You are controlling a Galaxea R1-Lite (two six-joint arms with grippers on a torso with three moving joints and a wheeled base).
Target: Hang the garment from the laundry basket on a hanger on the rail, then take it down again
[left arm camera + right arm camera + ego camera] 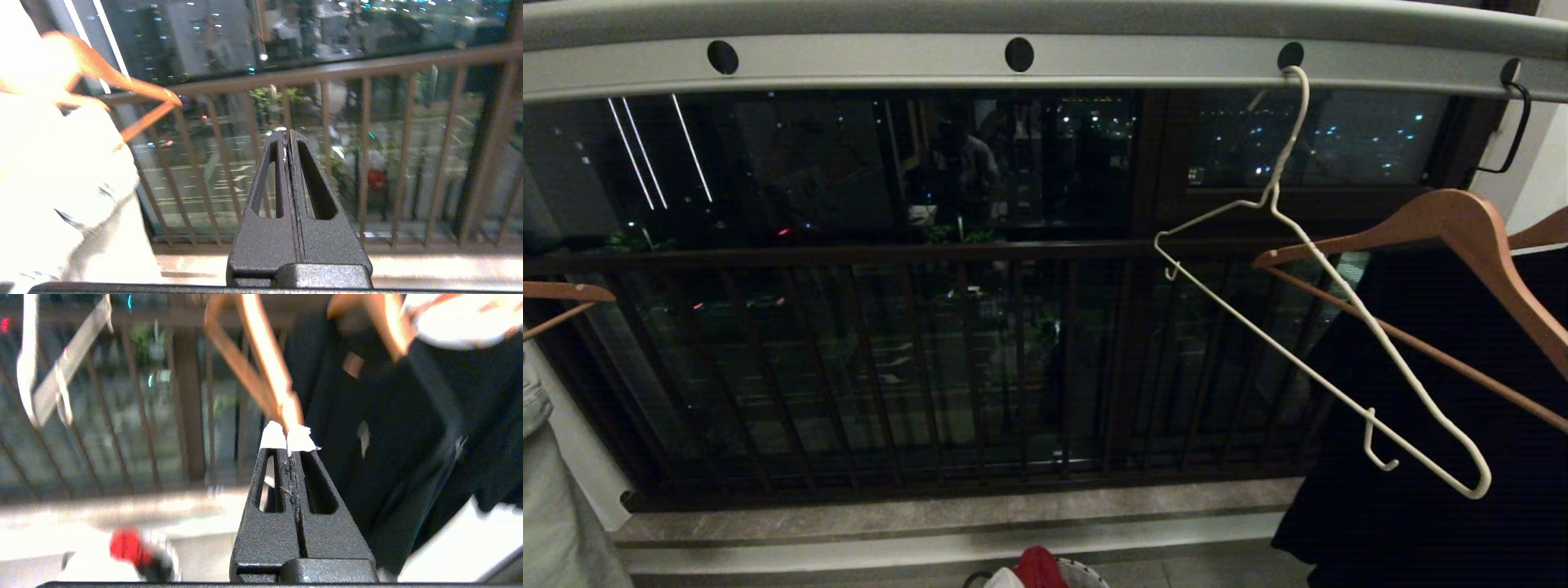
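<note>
The rail (866, 61) crosses the top of the head view, with round dark holes along its face. The white wire hanger (1307, 327) hangs bare from one hole and tilts down to the right; it also shows blurred in the right wrist view (26, 367). The laundry basket (1086, 573) peeks in at the bottom edge with a bit of white fabric (1003, 578) inside; no print shows to mark it as the garment. Neither arm is in the head view. My left gripper (288, 134) is shut and empty, facing the balcony bars. My right gripper (289, 442) is shut, below a wooden hanger's tip.
A brown wooden hanger (1462, 237) carries a black garment (1405, 457) at the right. Another wooden hanger (560, 292) and a pale garment (547, 498) are at the left edge. A red cloth (1039, 565) lies in the basket. Dark balcony bars (890, 367) stand behind a stone sill.
</note>
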